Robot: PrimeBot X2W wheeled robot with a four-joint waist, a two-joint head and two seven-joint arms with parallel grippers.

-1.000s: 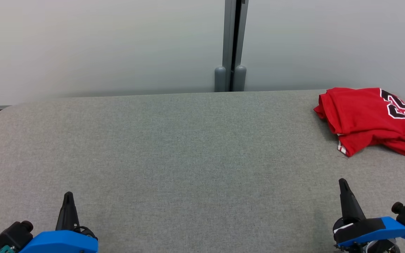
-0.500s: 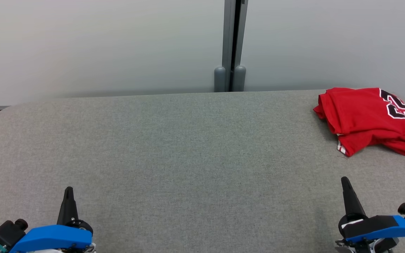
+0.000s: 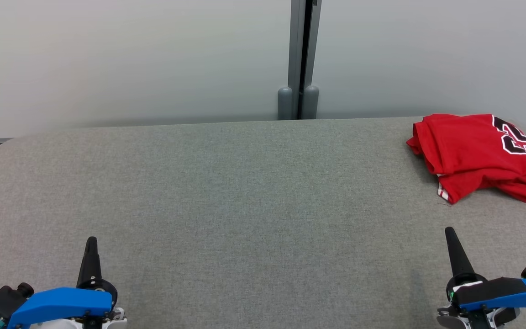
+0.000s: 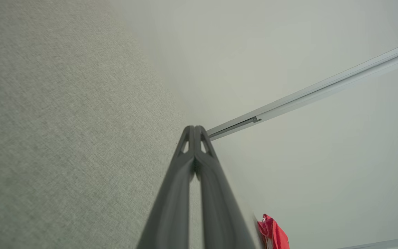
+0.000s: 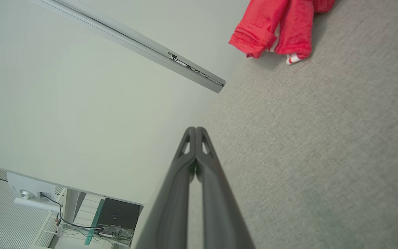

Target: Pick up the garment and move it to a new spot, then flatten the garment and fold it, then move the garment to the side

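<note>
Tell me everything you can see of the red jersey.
The red jersey looks like soft cloth, with black numerals edged in white on top and a red-and-white striped trim at one near corner. It lies loosely folded in layers, edges uneven, at the far right corner of the grey fabric-covered table. Only the table touches it; the shut right tool is apart, nearer the robot.

The table (image 3: 244,192) is covered in grey cloth. It is woven, a bit rough and not shiny. The garment (image 3: 468,146) at its far right corner is soft red cloth with smooth black and white print. The wall (image 3: 130,59) behind is smooth and dull, with a grey strip (image 3: 298,55) that looks like metal. The left gripper (image 3: 91,242) and right gripper (image 3: 449,232) have dark, smooth fingers (image 5: 185,193) that look like plastic, and blue plastic covers (image 3: 57,304) with a soft shine.
</note>
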